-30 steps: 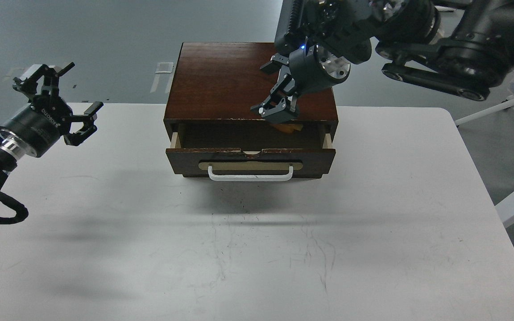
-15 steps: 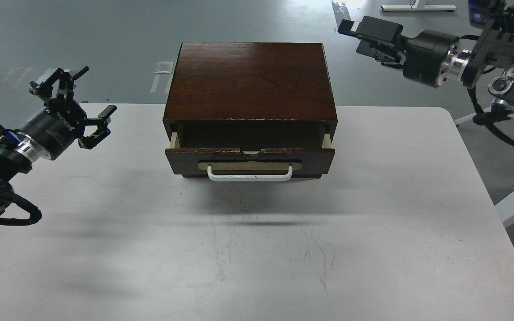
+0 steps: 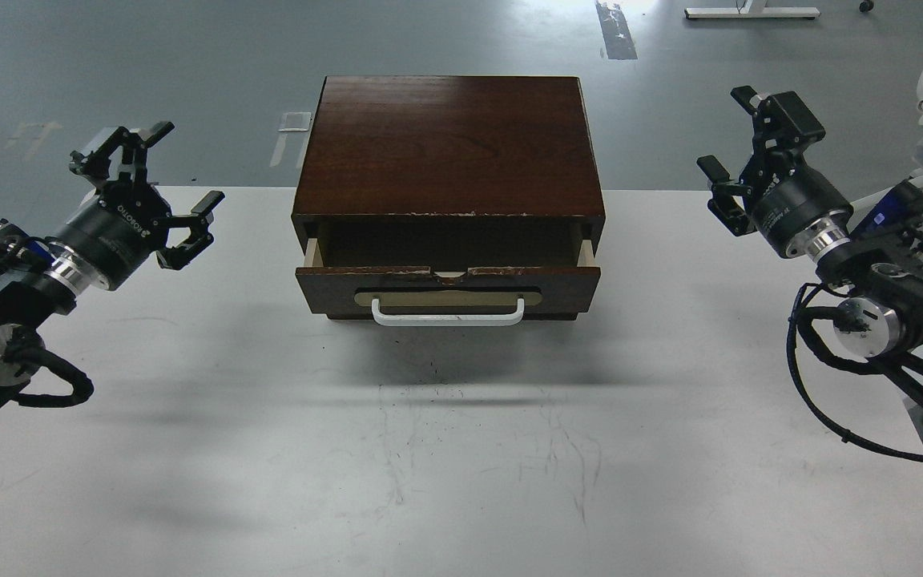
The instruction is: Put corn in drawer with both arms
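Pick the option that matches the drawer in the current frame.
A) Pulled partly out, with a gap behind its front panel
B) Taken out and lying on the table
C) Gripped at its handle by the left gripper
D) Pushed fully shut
A: the drawer sits partly out of the wooden box, a dark gap behind its front panel, and both the left gripper and right gripper are away from it.

Drawer (image 3: 447, 282) ajar at the box (image 3: 449, 144) front, mid-table (image 3: 461, 449) — left gripper (image 3: 163, 178) and right gripper (image 3: 742, 140) flanking.
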Robot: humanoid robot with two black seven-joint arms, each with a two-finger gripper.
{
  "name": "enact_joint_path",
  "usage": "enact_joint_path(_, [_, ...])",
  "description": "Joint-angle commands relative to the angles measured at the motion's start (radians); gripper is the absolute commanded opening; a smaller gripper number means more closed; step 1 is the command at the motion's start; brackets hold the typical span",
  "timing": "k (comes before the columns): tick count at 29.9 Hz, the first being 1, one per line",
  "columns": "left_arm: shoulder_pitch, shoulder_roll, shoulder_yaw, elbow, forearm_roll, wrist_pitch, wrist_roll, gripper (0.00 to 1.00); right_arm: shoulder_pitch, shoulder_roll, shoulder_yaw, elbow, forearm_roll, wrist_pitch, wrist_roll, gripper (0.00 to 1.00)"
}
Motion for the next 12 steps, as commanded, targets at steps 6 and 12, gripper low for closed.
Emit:
enact_joint_path(6, [0.011,0.000,-0.003,0.003,0.000,0.000,0.000,0.99,-0.054,0.063,0.009,-0.025,0.002,-0.001,0.000,1.00])
enact_joint_path(12, [0.015,-0.002,-0.003,0.001,0.000,0.000,0.000,0.99,-0.067,0.074,0.008,-0.036,0.002,-0.001,0.000,1.00])
